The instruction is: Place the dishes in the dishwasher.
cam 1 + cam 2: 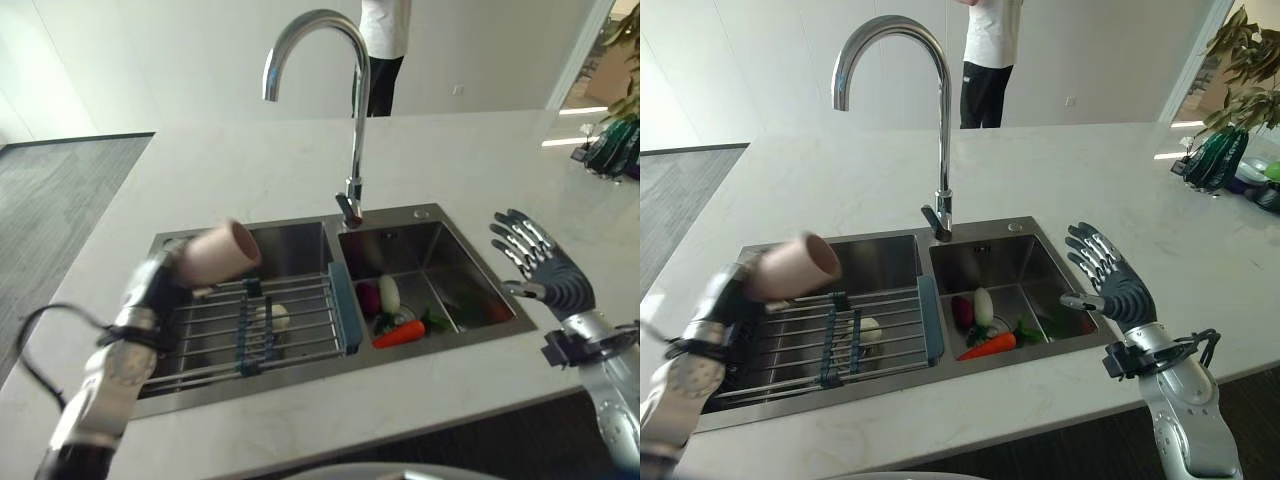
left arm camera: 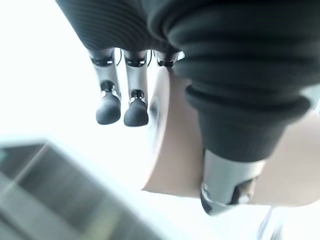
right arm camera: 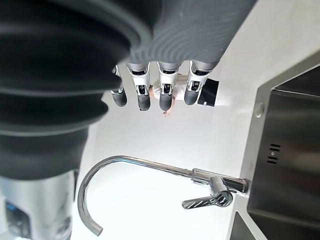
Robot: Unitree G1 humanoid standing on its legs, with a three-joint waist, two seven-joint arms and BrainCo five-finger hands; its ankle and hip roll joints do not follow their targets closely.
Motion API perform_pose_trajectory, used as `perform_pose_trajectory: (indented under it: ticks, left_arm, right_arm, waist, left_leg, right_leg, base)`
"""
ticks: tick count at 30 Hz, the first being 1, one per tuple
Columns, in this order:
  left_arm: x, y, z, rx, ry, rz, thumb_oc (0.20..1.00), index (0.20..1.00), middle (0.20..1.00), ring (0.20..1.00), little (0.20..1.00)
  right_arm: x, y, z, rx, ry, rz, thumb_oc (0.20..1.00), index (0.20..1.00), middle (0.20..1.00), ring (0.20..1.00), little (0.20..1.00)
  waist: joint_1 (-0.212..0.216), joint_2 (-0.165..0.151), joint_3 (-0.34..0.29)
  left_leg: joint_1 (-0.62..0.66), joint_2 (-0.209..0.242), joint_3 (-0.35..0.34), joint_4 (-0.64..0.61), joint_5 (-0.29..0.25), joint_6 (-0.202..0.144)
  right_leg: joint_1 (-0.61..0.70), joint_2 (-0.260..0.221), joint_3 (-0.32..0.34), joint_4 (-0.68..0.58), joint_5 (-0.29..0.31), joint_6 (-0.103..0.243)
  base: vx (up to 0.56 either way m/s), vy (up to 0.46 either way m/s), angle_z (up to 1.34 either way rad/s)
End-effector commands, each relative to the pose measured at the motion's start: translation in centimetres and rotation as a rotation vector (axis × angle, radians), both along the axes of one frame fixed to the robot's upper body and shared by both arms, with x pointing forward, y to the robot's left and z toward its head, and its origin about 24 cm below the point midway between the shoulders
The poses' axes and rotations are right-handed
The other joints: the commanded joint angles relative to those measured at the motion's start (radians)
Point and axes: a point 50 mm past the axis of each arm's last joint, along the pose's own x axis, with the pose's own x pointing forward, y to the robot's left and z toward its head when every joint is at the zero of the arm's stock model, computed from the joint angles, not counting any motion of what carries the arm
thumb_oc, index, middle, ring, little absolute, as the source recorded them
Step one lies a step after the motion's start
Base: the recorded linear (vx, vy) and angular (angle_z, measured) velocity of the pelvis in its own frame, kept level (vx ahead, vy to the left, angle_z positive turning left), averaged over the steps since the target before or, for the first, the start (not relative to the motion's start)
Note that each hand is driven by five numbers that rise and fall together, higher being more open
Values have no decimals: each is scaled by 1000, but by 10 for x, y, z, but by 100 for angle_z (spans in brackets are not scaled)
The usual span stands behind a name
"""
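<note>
The left hand [image 1: 160,285] is gripping a pink cup [image 1: 218,252] sideways above the sink rack [image 1: 300,320]; a loose grip could be dropping it. The right hand [image 1: 1118,285] is hovering, fingers spread.

The sink [image 1: 890,262] is brushed steel, the tap [image 1: 902,110] polished chrome. The counter [image 1: 1060,170] looks smooth pale stone. The pink cup [image 1: 792,267] is matt.

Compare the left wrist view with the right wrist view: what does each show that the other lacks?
Left wrist view alone: the left hand, its fingers and thumb curled round a pink cup, above a grey sink edge.

Right wrist view alone: the right hand open and empty, the faucet, a sink rim, a distant person.

Shared: white countertop.
</note>
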Motion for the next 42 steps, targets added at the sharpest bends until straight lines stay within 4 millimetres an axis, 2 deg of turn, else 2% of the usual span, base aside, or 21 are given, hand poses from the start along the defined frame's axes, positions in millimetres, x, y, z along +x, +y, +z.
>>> perform_pose_trajectory:
  ticks: [1,3,5,6,9,10,11,13,15,16,17,18,19,21,22,23,28,33,36,39,42]
  left_arm:
    - [5,-16,36,-198,-310,-139,200,200,200,200,200]
    - [-1,-26,47,-297,-433,-207,200,200,200,200,200]
    - [-7,-30,50,-336,-494,-221,200,200,200,200,200]
    - [-7,-41,53,-383,-544,-284,200,200,200,200,200]
    - [-1,-52,60,-356,-615,-316,200,200,200,200,200]
    - [3,-55,62,-345,-628,-327,200,200,200,200,200]
    - [15,-65,70,-322,-663,-391,200,200,200,200,200]
    - [17,-67,73,-318,-646,-418,200,200,200,200,200]
    - [15,-66,72,-316,-617,-427,200,200,200,200,200]
    - [14,-66,73,-319,-608,-433,200,200,200,200,200]
    - [6,-61,74,-327,-629,-417,200,200,200,200,200]
    - [0,-56,77,-333,-662,-416,200,200,200,200,200]
    - [0,-55,78,-335,-671,-421,200,200,200,200,200]
    - [-2,-61,81,-325,-702,-459,200,200,200,200,200]
    - [-2,-63,82,-320,-708,-468,200,200,200,200,200]
    - [-1,-71,82,-329,-719,-499,200,200,200,200,200]
    - [5,-77,88,-350,-712,-518,200,200,200,200,200]
    - [-4,-76,82,-396,-676,-560,200,200,200,200,200]
    - [1,-78,86,-438,-678,-603,200,200,200,200,200]
    - [-2,-75,89,-491,-719,-584,200,200,200,200,200]
    - [-2,-71,85,-533,-726,-583,200,200,200,200,200]
  right_arm:
    - [2,0,47,28,-306,-45,1000,1000,1000,1000,1000]
    - [7,6,59,52,-350,-35,1000,1000,1000,1000,1000]
    - [9,7,64,61,-369,-29,1000,1000,1000,1000,1000]
    - [3,0,64,80,-383,-36,1000,1000,1000,1000,1000]
    - [3,2,63,51,-411,-45,1000,1000,1000,1000,1000]
    - [6,2,65,49,-421,-51,1000,1000,1000,1000,1000]
    - [12,3,69,56,-461,-89,1000,1000,1000,1000,1000]
    - [14,5,67,65,-460,-107,1000,1000,1000,1000,1000]
    - [12,6,64,98,-434,-108,1000,1000,1000,1000,1000]
    - [11,7,62,94,-428,-105,1000,1000,1000,1000,1000]
    - [4,8,61,107,-436,-104,1000,1000,1000,1000,1000]
    - [1,6,64,121,-472,-135,1000,1000,1000,1000,1000]
    - [-1,7,65,125,-489,-141,1000,1000,1000,1000,1000]
    - [-9,7,61,154,-518,-166,1000,1000,1000,1000,1000]
    - [-11,7,60,151,-525,-170,1000,1000,1000,1000,1000]
    - [-15,12,57,123,-532,-184,1000,1000,1000,1000,1000]
    - [-14,14,57,123,-520,-163,1000,1000,1000,1000,1000]
    - [-10,17,56,72,-508,-169,1000,1000,1000,1000,1000]
    - [-8,9,61,54,-524,-209,1000,1000,1000,1000,1000]
    - [-10,2,70,6,-545,-188,1000,1000,1000,1000,1000]
    - [-7,2,70,-24,-544,-185,1000,1000,1000,1000,1000]
  waist:
    - [68,35,47]
    - [111,28,73]
    - [120,18,89]
    - [91,-10,103]
    - [54,-1,116]
    - [43,7,119]
    - [-7,33,124]
    - [4,41,145]
    - [13,37,163]
    - [17,37,168]
    - [31,38,178]
    - [38,52,172]
    - [37,55,168]
    - [25,51,149]
    - [24,45,142]
    - [6,33,128]
    - [32,-5,83]
    - [86,1,67]
    - [63,4,60]
    - [47,-1,56]
    - [45,20,42]
  left_leg:
    - [7,188,3,11,36,-120]
    - [-44,170,-121,11,35,-118]
    - [-38,152,-125,59,53,-109]
    - [-48,143,-94,280,3,-85]
    - [19,76,-153,392,-98,-60]
    - [42,66,-149,385,-118,-58]
    - [155,36,-101,183,-213,-18]
    - [162,-7,-158,112,-236,5]
    - [171,-34,-167,103,-245,20]
    - [173,-39,-166,91,-239,24]
    - [181,-54,-155,31,-194,41]
    - [157,-40,-148,13,-165,56]
    - [145,-39,-154,11,-158,64]
    - [99,-45,-216,11,-132,87]
    - [84,-49,-230,11,-121,91]
    - [59,-61,-270,12,-112,100]
    - [-14,-80,-312,12,-59,65]
    - [-81,-47,-294,11,-3,13]
    - [-43,25,-106,31,5,-22]
    - [-15,59,-29,89,-30,-41]
    - [38,84,31,25,-12,-57]
  right_leg:
    - [-46,-34,-62,6,29,31]
    - [-89,-5,-21,6,16,19]
    - [-110,-3,-5,6,27,8]
    - [-139,-26,-32,6,63,-1]
    - [-226,-31,-41,6,108,9]
    - [-249,-32,-50,6,124,15]
    - [-335,-71,-51,6,214,76]
    - [-358,-99,-36,6,259,107]
    - [-357,-116,-49,13,267,106]
    - [-354,-119,-57,16,263,101]
    - [-344,-121,-71,186,243,91]
    - [-311,-99,-45,296,156,68]
    - [-302,-91,-26,353,129,62]
    - [-239,-23,112,461,62,43]
    - [-224,-9,134,458,60,41]
    - [-200,57,227,493,29,46]
    - [-78,98,253,247,-31,10]
    - [1,95,169,101,-52,-4]
    - [-3,67,44,65,-64,-28]
    - [-5,13,-43,56,-30,-15]
    - [1,-16,-117,48,-20,-1]
  base:
    - [-391,-233,47]
    - [-549,-131,87]
    - [-555,58,-9]
    - [-574,155,-74]
    - [-532,277,2]
    - [-699,726,7]
    - [-586,670,-26]
    - [-481,569,50]
    - [-342,310,28]
    - [-531,388,-18]
    - [-662,384,8]
    - [-607,327,-1]
    - [-354,102,9]
    - [-233,-1,34]
    - [-218,-68,70]
    - [-165,-95,115]
    - [-78,-187,96]
    - [-105,-81,74]
    - [-262,215,141]
    - [-265,393,175]
    - [-151,544,118]
